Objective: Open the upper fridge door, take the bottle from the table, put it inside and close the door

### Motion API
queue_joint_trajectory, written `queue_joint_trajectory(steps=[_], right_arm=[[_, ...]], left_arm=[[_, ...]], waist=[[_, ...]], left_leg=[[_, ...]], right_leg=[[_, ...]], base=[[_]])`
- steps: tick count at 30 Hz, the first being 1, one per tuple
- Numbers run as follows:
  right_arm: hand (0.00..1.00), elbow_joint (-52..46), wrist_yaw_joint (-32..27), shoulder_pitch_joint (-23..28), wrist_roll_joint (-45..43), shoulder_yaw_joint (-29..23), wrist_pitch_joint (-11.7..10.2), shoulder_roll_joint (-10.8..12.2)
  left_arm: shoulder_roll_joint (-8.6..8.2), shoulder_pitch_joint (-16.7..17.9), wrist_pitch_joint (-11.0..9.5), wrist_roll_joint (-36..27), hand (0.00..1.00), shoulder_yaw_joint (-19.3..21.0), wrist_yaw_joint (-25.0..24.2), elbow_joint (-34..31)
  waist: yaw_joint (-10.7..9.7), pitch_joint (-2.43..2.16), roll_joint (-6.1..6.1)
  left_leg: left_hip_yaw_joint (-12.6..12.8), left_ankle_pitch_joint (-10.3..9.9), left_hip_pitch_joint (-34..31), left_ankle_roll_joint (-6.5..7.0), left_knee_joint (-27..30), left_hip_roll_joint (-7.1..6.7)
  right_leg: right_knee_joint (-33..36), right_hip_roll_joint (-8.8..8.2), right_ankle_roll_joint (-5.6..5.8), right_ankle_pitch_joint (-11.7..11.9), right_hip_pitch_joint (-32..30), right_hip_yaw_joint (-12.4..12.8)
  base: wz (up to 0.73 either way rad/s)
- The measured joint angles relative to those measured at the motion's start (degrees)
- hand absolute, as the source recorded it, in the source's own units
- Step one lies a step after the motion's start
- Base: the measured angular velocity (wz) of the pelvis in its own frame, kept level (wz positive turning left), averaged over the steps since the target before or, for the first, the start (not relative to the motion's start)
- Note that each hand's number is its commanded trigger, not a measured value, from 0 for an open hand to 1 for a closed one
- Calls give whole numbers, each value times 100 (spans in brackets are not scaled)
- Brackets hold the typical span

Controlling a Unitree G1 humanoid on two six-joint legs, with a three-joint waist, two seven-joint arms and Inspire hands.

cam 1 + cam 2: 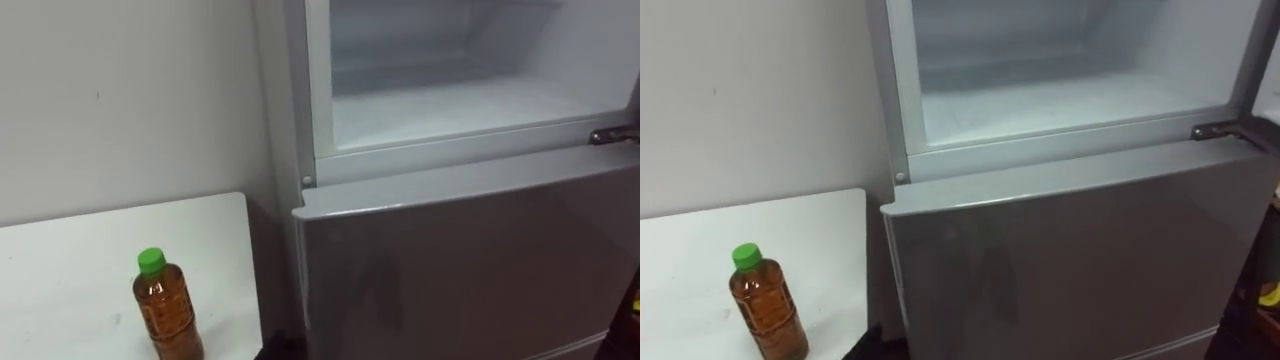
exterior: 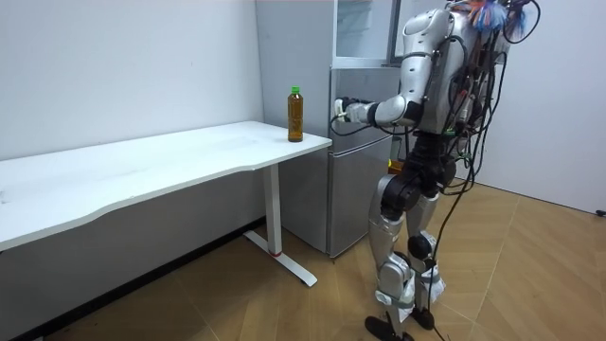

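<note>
The upper fridge compartment [image 1: 470, 110] stands open, showing white walls and a white floor, above a shut grey lower door [image 1: 470, 260]. The bottle [image 1: 168, 318], green-capped and filled nearly to the neck with amber liquid, stands upright on the white surface [image 1: 60, 270], near the corner just beside the fridge. The eye views take in the compartment's inside and a metal hinge [image 1: 612, 134] at its right edge. The room view adds the robot standing on a wood floor [image 2: 530, 256] facing the fridge. Its left hand [image 2: 345, 112] is held out at the top of the lower door, apart from the bottle. Whether its fingers are released or clenched cannot be told at that range.
</note>
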Motion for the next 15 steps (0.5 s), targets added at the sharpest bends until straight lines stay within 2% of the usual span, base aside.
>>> queue_joint_trajectory(steps=[1, 5, 6, 10, 15], right_arm=[[0, -1, -1, 30, -18, -5, -6, 0], [0, 18, 32, 45, -78, -9, -35, 3], [0, 17, 39, 71, -82, -9, -72, 8], [0, 17, 34, 103, -130, -11, -83, 10], [0, 17, 40, 164, -277, -12, -89, 8]], left_arm=[[-10, 10, -186, 75, 0, 29, 11, 99], [-45, -15, -570, 198, 0, 17, 101, 777], [-60, -13, -806, 336, 0, 33, 119, 979], [-84, -54, -1287, 670, 0, 36, 133, 1489], [-161, -90, -1665, 811, 0, 175, 133, 1929]], waist=[[18, -7, -14], [52, -10, -33], [110, -24, -42], [167, -63, -63], [357, -87, -71]], left_leg=[[24, 0, 11, 0, 0, 0], [44, 0, 107, 0, -30, -3], [44, -1, 143, -2, -63, 0], [44, -2, 161, -2, -99, -1], [62, -16, 248, -21, -124, 1]], right_leg=[[-1, 0, 1, 0, 10, 1], [-14, -4, 12, -18, 84, 13], [-11, 0, 12, -21, 90, 27], [1, 2, 10, -19, 85, 27], [73, 8, 0, -40, 90, 59]], base=[[0], [-3], [-9], [-2], [-17]])
